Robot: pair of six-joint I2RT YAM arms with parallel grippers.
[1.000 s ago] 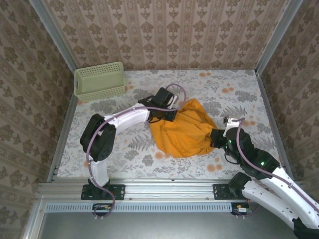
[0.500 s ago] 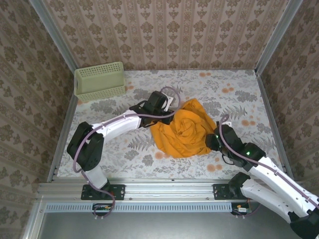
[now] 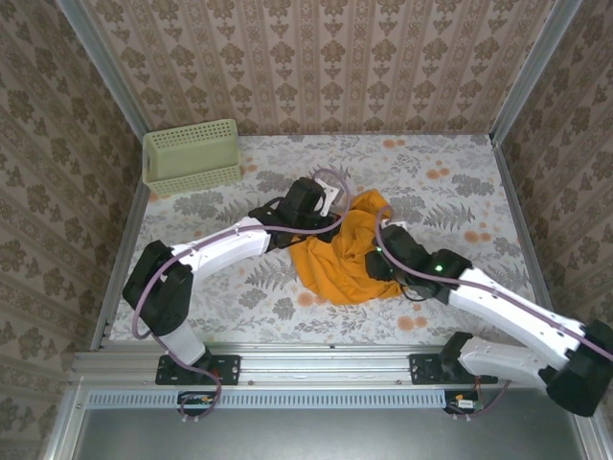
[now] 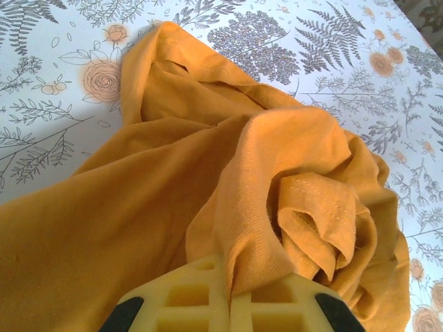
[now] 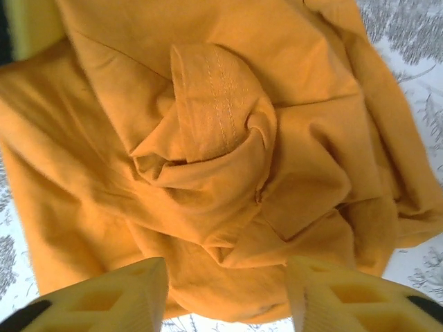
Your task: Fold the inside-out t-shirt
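Floral desk: inside-out t-shirt bunched at centre. Pinched at 11 o'clock edge in left gripper, likely anchoring for spread. Right gripper gaping over 3 o'clock crumple, no grasp yet.

The t-shirt is soft, matt knit cloth; the basket is pale mesh plastic.

The t-shirt is plain orange-yellow. The table is white with grey ferns, grey leaves and little orange flowers. The basket is pale green. The walls are tan with brown flower stripes. The left arm and right arm are white and black. The left gripper and right gripper have yellow fingers.
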